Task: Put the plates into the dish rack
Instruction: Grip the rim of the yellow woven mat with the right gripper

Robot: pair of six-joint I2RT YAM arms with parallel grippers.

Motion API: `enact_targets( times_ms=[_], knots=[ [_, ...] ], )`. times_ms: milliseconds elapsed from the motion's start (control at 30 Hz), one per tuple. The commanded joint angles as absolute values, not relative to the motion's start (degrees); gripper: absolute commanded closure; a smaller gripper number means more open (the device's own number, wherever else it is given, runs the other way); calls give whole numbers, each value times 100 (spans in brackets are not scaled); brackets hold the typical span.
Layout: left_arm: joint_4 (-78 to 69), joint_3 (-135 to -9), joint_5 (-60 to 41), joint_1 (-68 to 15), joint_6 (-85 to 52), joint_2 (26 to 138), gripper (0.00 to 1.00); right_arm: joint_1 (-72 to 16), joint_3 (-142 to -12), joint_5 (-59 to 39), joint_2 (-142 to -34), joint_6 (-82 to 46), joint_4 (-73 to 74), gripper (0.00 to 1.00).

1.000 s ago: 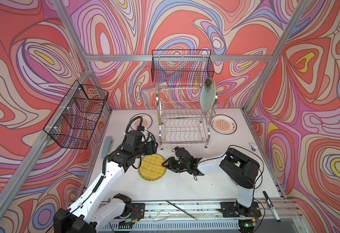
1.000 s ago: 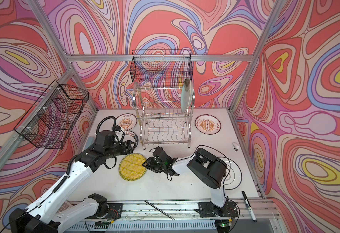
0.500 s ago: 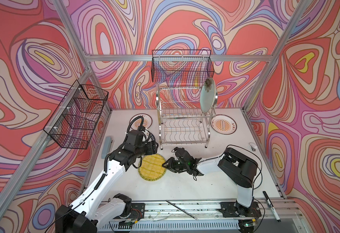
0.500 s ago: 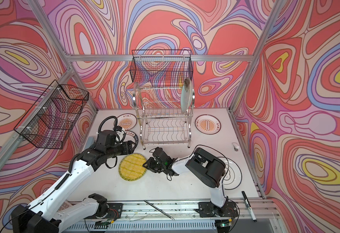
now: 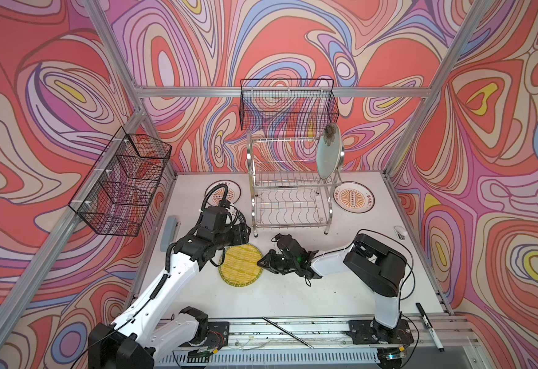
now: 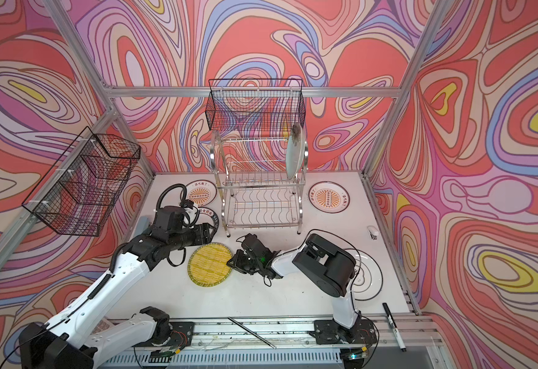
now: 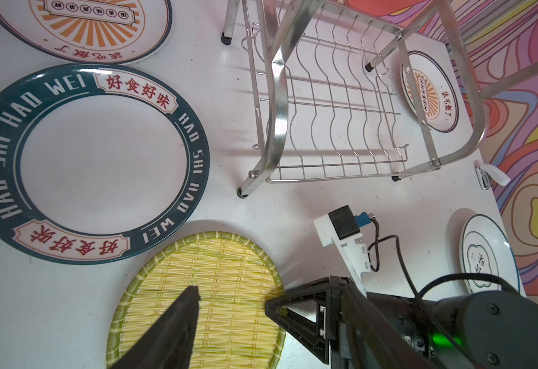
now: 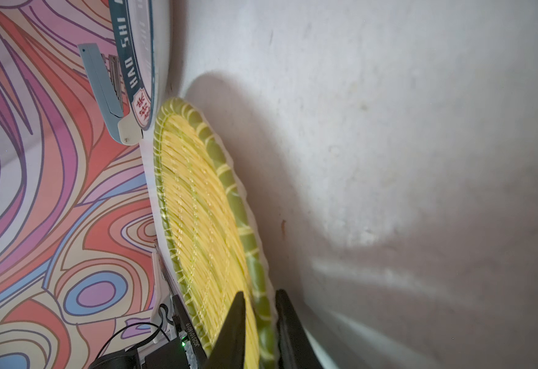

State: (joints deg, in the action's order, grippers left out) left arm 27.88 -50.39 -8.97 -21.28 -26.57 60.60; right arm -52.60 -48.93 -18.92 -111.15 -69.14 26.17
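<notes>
**Right pincer nips the yellow plate's rim**

My left arm (image 5: 179, 271) reaches forward and inward with its wrist tilted down. The left pincer (image 5: 243, 234) is wide and holds nothing, and one of its fingers (image 7: 171, 332) hangs over the yellow plate (image 5: 241, 265). My right arm (image 5: 373, 265) folds at the elbow and lies low across the table (image 5: 293, 297). The right pincer (image 8: 260, 295) is closed narrow on that plate's rim, one finger above and one below.

The plate lies in front of the dish rack (image 5: 290, 191), between my pincers. At the right end of the rack's upper tier the aqua plate (image 5: 329, 156) stands on edge. The left sunburst plate (image 5: 234, 193) and right sunburst plate (image 5: 356, 200) lie flat either side of the rack. The green-rimmed plate (image 7: 92, 163), just beside the yellow one, reads "HAO SHI HAO WEI".
</notes>
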Motion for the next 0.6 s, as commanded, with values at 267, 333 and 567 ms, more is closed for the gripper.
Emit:
enact_targets(
  times_ms=[267, 333, 567],
  knots=[
    [3030, -5221, -910, -2086, -2632, 5971, 27, -5291, -4825, -1811, -11066, -6908, 2751, 90],
    [3036, -5225, -940, -2096, -2637, 5972, 28, -5295, -4786, -1786, -11010, -6908, 2751, 91],
    [3101, -5248, -1056, -2092, -2654, 5841, 28, -5299, -4764, -1708, -10580, -6625, 2356, 96]
  ],
)
